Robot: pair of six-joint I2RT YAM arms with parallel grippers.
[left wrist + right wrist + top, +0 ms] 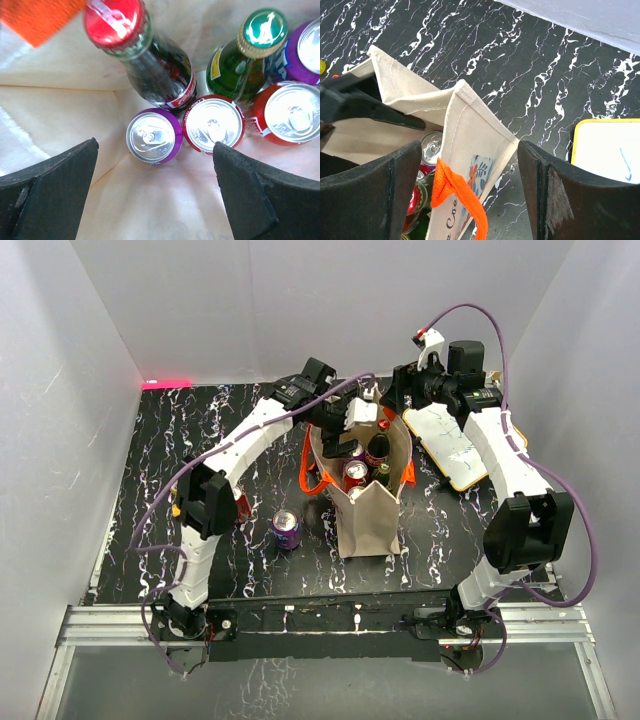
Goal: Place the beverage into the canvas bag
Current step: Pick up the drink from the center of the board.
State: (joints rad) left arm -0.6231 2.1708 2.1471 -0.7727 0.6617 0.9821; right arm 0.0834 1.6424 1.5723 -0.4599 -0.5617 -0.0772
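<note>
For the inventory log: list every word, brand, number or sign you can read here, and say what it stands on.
"Coe": script letters on the printed side of the canvas bag; the rest is cut off.
Dark bottle: white script on its red label, the Coca-Cola logo.
Green bottle: cap emblem and yellow label, no legible words.
Cans: side lettering too blurred.
White board: a blue stroke, no legible character.

My white-shelled left arm [235,445] and white-shelled right arm [500,455] have black joint housings, each with a looping purple cable [470,307]. My left end effector [155,150] and right end effector [470,150] carry broad matte-black fingers [50,195], scuffed grey at the edges.
</note>
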